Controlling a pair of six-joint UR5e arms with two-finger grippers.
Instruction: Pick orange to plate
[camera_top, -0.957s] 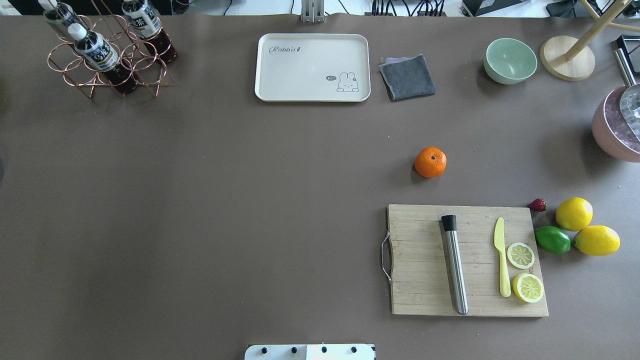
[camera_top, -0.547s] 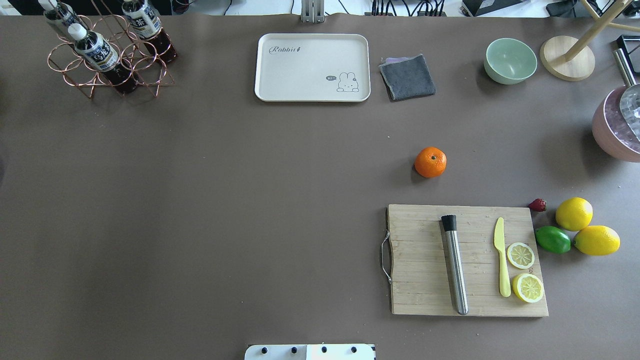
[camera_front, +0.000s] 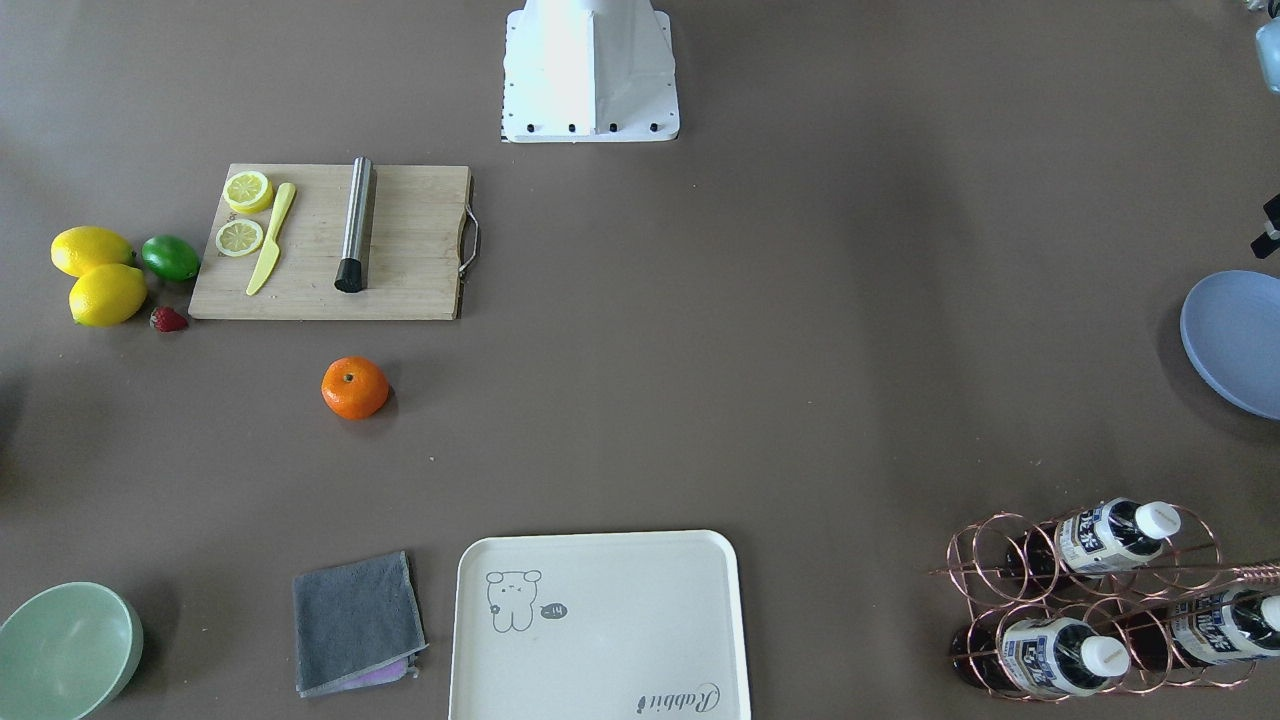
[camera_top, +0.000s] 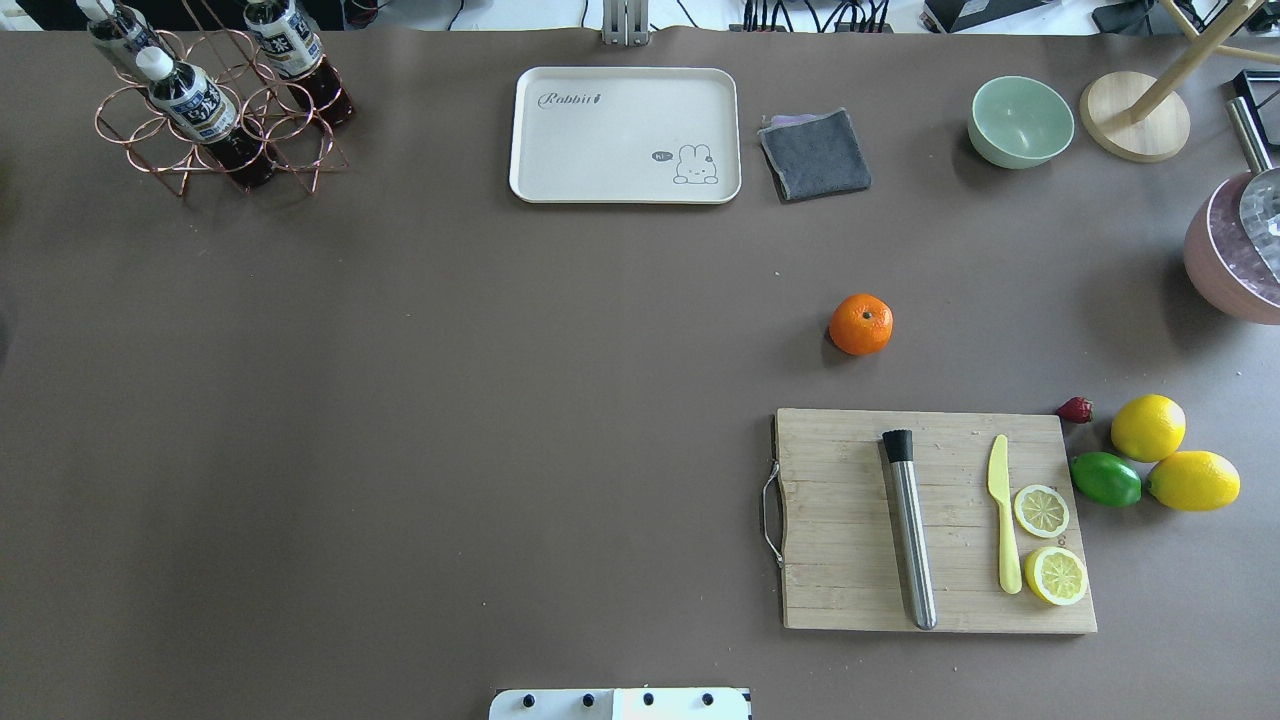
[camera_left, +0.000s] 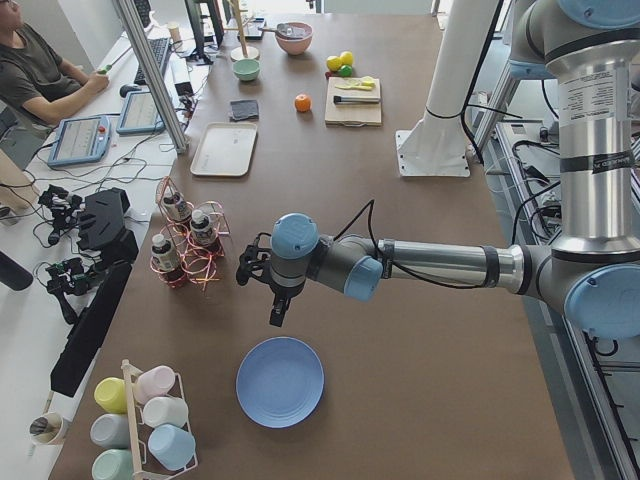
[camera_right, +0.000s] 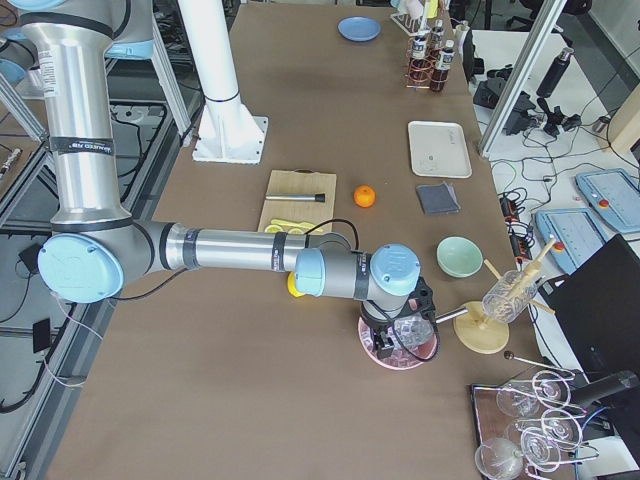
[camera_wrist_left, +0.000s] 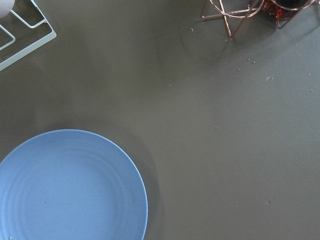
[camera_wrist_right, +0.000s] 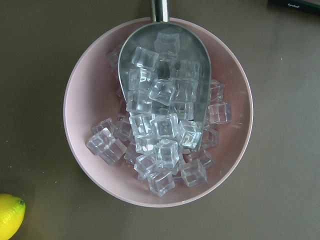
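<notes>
The orange rests on the brown table just beyond the cutting board, and it also shows as the orange. The periwinkle plate lies far off at the table's left end; it shows as the plate in the lower left of the left wrist view. My left gripper hangs a little beyond the plate, toward the bottle rack. My right gripper hovers over a pink bowl of ice, well away from the orange. Both grippers show clearly only in the side views, and both are open.
A wooden cutting board carries a steel muddler, a yellow knife and lemon slices. Two lemons, a lime and a strawberry sit at its right. A cream tray, grey cloth, green bowl, bottle rack and ice bowl line the edges.
</notes>
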